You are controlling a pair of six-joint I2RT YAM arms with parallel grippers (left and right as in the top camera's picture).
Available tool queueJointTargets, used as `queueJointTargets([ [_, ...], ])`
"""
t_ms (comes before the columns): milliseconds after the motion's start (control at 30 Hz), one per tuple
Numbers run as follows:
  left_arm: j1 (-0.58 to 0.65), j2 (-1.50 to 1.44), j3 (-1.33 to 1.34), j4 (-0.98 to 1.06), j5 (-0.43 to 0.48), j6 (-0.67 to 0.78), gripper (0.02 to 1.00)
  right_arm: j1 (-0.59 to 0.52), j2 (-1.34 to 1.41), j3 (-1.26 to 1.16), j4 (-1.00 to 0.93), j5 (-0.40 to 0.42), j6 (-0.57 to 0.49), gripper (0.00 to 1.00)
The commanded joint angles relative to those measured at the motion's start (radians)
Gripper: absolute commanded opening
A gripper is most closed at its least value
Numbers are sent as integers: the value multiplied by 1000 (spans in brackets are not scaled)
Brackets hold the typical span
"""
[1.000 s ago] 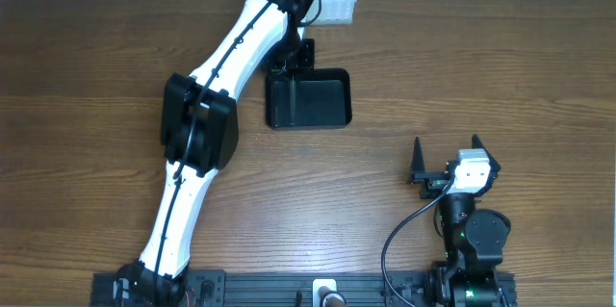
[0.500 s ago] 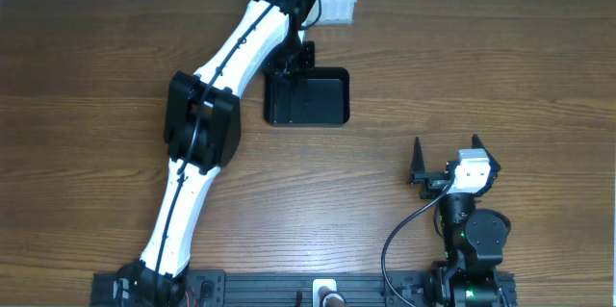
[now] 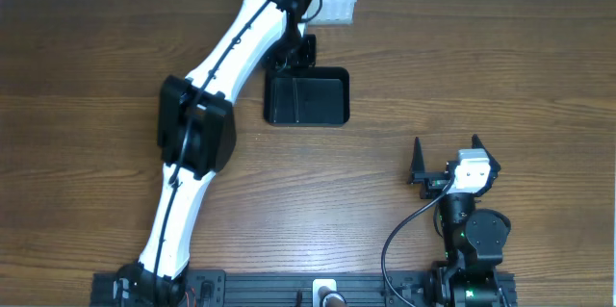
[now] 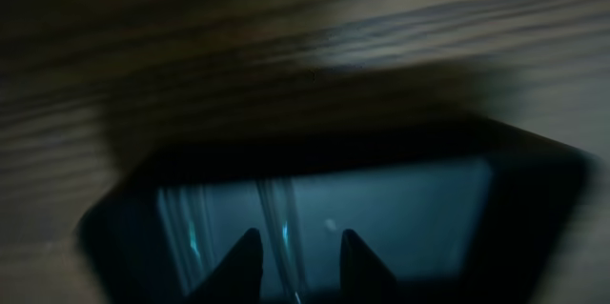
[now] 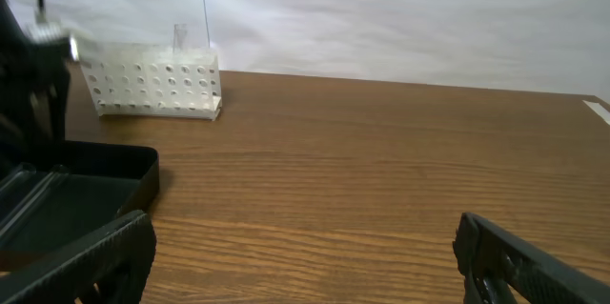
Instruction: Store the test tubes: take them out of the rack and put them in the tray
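Brown wooden table. Near its far edge the left gripper hangs over the black tray, fingers narrowly parted above tubes lying inside. The white rack behind the tray holds one upright tube. The right gripper, fingers wide, sits toward the near right corner. A white wall stands beyond.

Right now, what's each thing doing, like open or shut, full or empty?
tray: at least one clear tube lying inside.
rack: standing up, one test tube in it.
left gripper: open, above the tray.
right gripper: open, empty.
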Motion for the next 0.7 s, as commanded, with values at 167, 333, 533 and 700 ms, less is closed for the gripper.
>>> queueJointTargets([
  [167, -17, -245, 1, 47, -184, -10, 450, -6, -10, -5, -4, 10, 6, 991],
  [333, -9, -348, 1, 91, -238, -10, 603, -6, -10, -5, -4, 10, 6, 991],
  [533, 31, -489, 1, 66, -245, -10, 726, -6, -10, -5, -4, 10, 6, 993],
  [700, 63, -595, -37, 53, -258, -10, 987, -6, -10, -5, -4, 10, 6, 991],
])
